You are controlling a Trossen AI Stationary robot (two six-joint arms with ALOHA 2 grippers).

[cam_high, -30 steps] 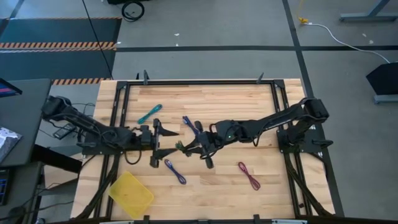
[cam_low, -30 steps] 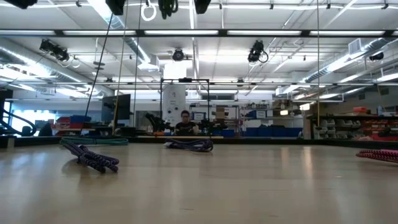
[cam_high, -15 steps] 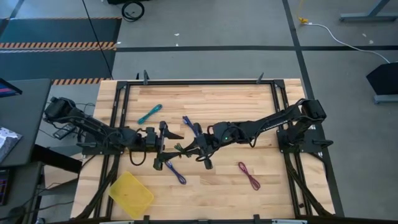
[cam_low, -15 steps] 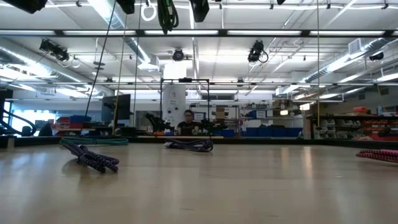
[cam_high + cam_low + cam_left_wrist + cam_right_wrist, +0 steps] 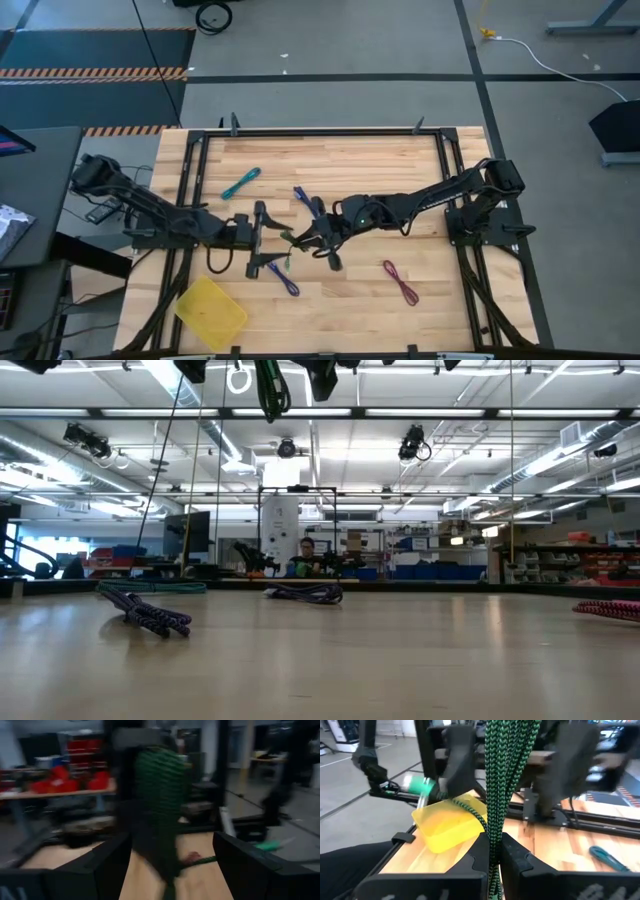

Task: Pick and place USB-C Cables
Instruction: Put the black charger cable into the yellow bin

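Observation:
My right gripper [image 5: 492, 852] is over the middle of the table, shut on the green braided USB-C cable bundle [image 5: 506, 775]. In the high view the bundle [image 5: 289, 238] lies between both grippers, and in the low view it [image 5: 270, 395] hangs high above the table. My left gripper [image 5: 175, 865] is open. Its two fingers stand on either side of the green bundle [image 5: 157, 785] without touching it. The teal cable [image 5: 240, 182], two blue-purple cables [image 5: 303, 200] [image 5: 282, 275] and the maroon cable [image 5: 400, 282] lie flat on the table. My right gripper pinches the green cable bundle between its two fingers at a stretch of the folded strands [image 5: 493, 837], several strands together. The fingers lie across the strands. The bundle is lifted clear of the table, and a loose end with a plug [image 5: 422, 785] points toward my left gripper.
A yellow tray [image 5: 210, 312] sits at the table's near left corner. A black frame [image 5: 320, 131] runs around the table edges. A person [image 5: 305, 555] is far off in the room behind the table.
My left gripper has hardly moved, and its open fingers still stand around the green cable. My right gripper has moved slightly down with the cable. In the low view the cable now hangs lower.

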